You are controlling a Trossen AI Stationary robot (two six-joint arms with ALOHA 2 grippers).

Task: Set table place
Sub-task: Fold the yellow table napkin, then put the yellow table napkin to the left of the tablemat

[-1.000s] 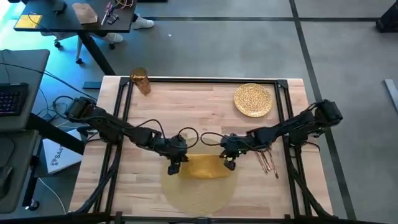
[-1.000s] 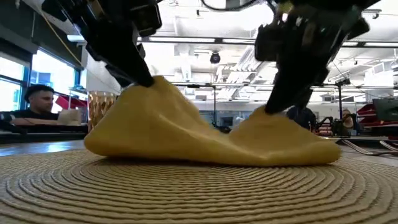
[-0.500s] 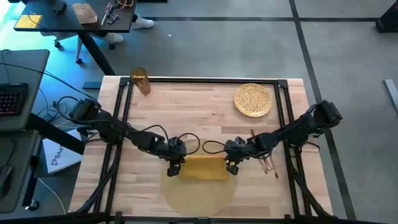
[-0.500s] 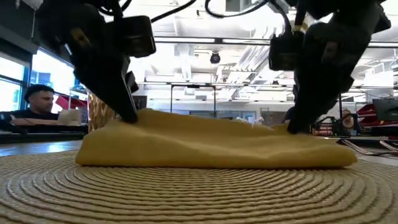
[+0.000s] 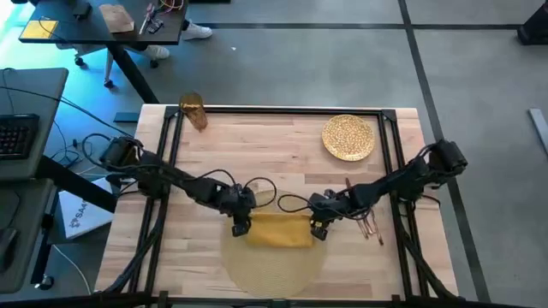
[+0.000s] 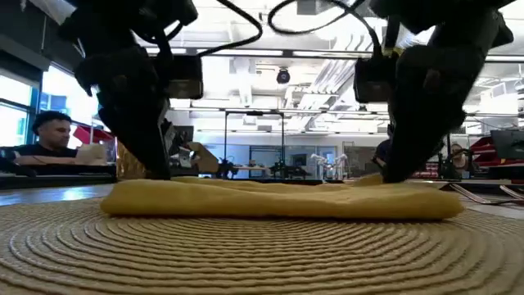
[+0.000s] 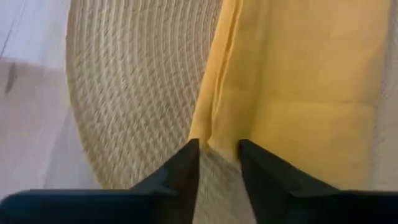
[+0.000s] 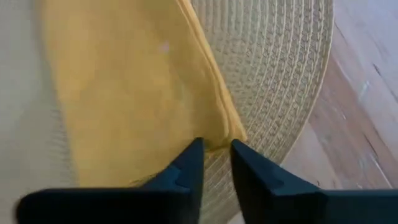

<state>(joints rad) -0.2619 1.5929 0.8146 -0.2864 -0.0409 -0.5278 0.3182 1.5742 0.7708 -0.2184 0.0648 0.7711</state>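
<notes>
The yellow napkin (image 5: 278, 231) lies flat as a folded strip on the far part of the round woven placemat (image 5: 274, 269). My left gripper (image 7: 219, 149) stands low at the napkin's left end. Its fingers are slightly apart, with a napkin corner (image 7: 210, 142) in the gap. My right gripper (image 8: 216, 148) stands the same way at the right end, a corner (image 8: 229, 135) between its fingertips. I cannot tell whether the fingers touch the cloth. The gold plate (image 5: 348, 137) and the amber cup (image 5: 194, 112) stand on the table (image 5: 257, 145) near its far edge.
Copper cutlery (image 5: 368, 224) lies on the wood just right of the placemat, close to my right arm. The black rail frame (image 5: 282, 109) runs around the tabletop. A person (image 6: 49, 135) sits beyond the table's far side. Bare wood lies between the placemat and the plate.
Both grippers have gone down, laying the napkin on the placemat. A second ago its two ends were held up with the middle sagging. Now it lies flat and stretched out between the grippers.
</notes>
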